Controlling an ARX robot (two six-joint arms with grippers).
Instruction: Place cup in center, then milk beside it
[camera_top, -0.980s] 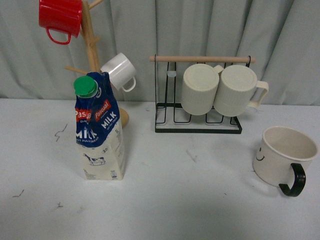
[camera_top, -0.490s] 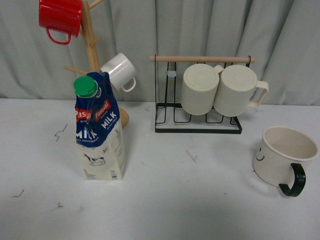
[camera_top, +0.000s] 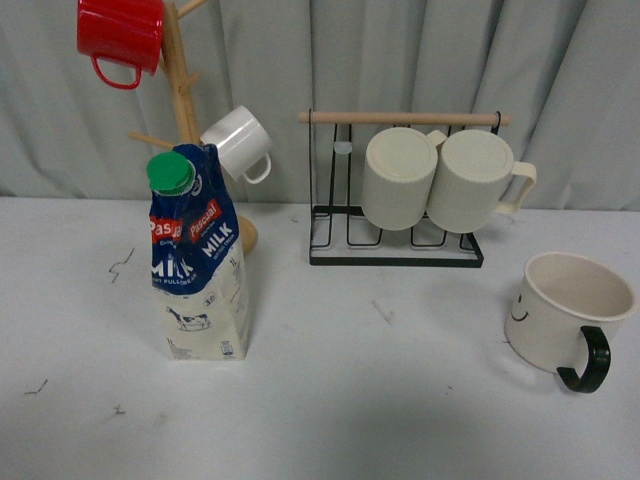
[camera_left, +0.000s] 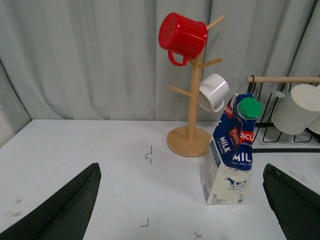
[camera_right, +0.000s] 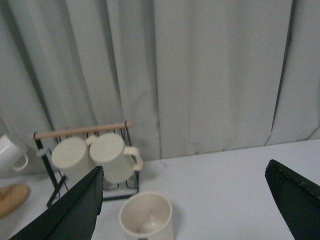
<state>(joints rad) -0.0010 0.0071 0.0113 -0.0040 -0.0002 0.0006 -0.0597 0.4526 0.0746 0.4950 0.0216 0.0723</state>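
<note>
One table (camera_top: 330, 420), one wooden mug tree (camera_top: 180, 95) near its back left corner, one wire rack (camera_top: 400, 258) along the back edge. One milk (camera_top: 200, 285) stands upright toward the left edge, one cup (camera_top: 560, 315) upright by the right edge, well apart. Two cream mugs (camera_top: 398, 178) hang on the rack, one red mug (camera_top: 120, 30) and one white mug (camera_top: 240, 140) on the tree. Both the left gripper (camera_left: 181, 170) and right gripper (camera_right: 184, 167) are spread wide, holding nothing

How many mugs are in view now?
5: red mug and white mug on the wooden tree, two cream mugs on the wire rack, the cup on the table, right.
</note>
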